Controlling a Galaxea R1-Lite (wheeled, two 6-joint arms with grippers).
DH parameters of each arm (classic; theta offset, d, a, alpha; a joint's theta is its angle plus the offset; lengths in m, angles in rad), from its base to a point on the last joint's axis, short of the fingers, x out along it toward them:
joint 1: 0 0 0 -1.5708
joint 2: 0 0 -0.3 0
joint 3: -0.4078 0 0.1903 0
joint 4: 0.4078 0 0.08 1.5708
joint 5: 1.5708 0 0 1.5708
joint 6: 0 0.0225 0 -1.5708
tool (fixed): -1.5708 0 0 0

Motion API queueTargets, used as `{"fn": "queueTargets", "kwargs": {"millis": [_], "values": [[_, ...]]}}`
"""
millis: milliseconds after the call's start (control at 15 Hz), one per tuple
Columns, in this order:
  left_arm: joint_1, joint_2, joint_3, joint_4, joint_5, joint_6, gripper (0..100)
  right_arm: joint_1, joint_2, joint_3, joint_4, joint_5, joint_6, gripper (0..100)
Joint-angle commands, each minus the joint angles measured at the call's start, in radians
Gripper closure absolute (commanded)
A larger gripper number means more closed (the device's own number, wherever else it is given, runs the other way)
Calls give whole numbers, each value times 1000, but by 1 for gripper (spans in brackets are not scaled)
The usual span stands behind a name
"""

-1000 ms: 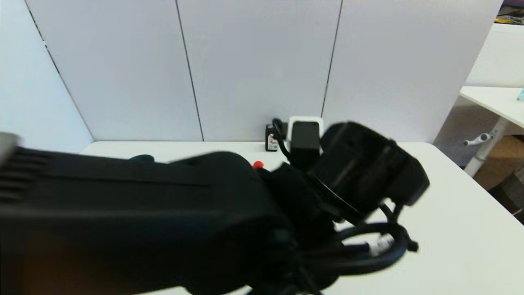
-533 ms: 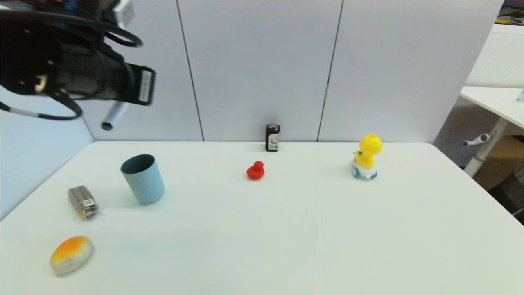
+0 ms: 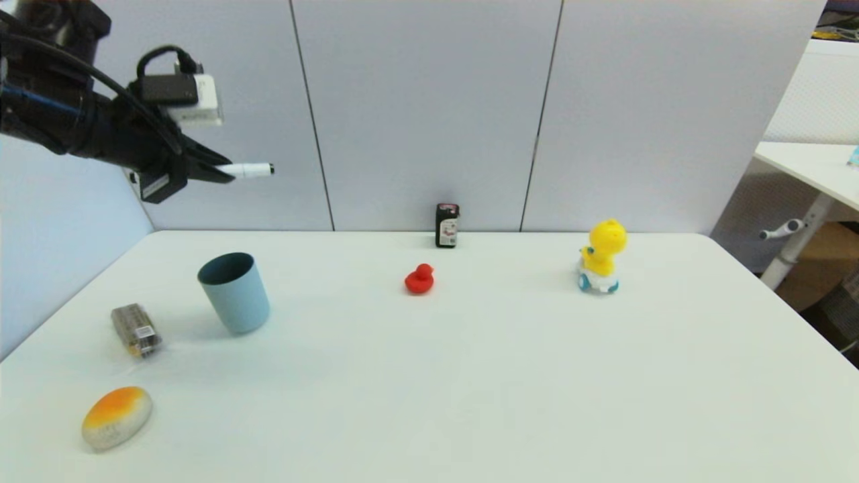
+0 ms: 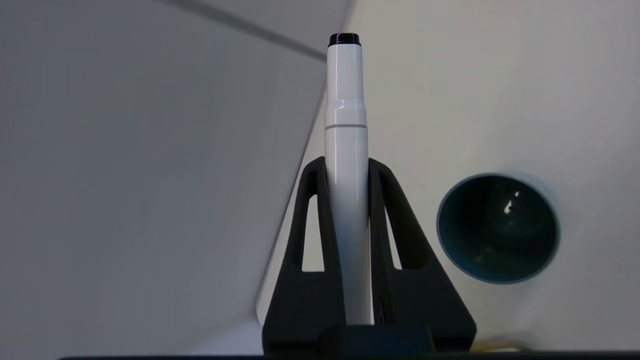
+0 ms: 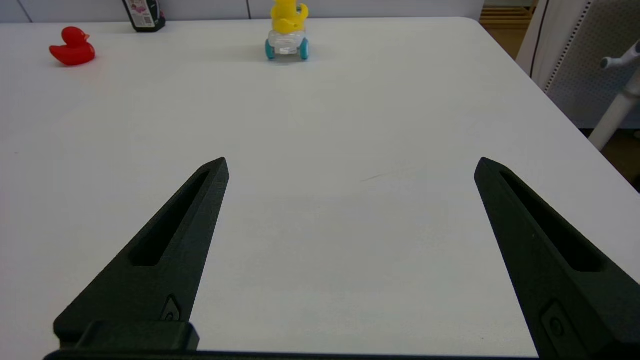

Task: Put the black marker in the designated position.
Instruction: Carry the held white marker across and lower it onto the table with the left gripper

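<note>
High at the back left, my left gripper (image 3: 218,171) is shut on the black marker (image 3: 249,170), a slim white pen that sticks out level toward the right. In the left wrist view the marker (image 4: 346,130) runs between the two fingers (image 4: 312,200), its black end away from the wrist, and my left gripper (image 4: 346,165) grips its barrel. The blue cup (image 3: 234,292) stands upright on the table below; its dark open mouth (image 4: 498,228) shows to one side of the marker. My right gripper (image 5: 350,165) hangs open over bare table, out of the head view.
A red duck (image 3: 419,279), a small black bottle (image 3: 447,225) at the wall and a yellow duck toy (image 3: 600,257) stand toward the back. A silver packet (image 3: 136,330) and an orange-topped bun (image 3: 117,416) lie at the left. The white table (image 3: 510,376) ends at the right edge.
My left arm swung from filling the head view up to the far left. The marker turned from pointing down to lying level, pointing right.
</note>
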Motion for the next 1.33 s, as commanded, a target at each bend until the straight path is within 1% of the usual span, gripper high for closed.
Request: {"fn": "queueTargets", "kwargs": {"millis": [67, 267, 867, 1000, 1133, 1200, 1333], "values": [[36, 161, -7, -27, -150, 374, 100, 0, 2, 0, -1, 0, 0, 0], [36, 193, -7, -138, -153, 369, 100, 0, 0, -1, -1, 0, 0, 0], [36, 274, 11, -161, -146, 363, 100, 0, 2, -1, -1, 0, 0, 0], [36, 289, 11, -210, -143, 361, 100, 0, 2, 0, -1, 0, 0, 0], [36, 305, 3, -248, -112, 343, 100, 0, 0, 0, -1, 0, 0, 0], [35, 316, -4, -267, -91, 329, 100, 0, 0, 0, -1, 0, 0, 0], [36, 337, -12, -317, -83, 280, 100, 0, 2, 0, -1, 0, 0, 0]]}}
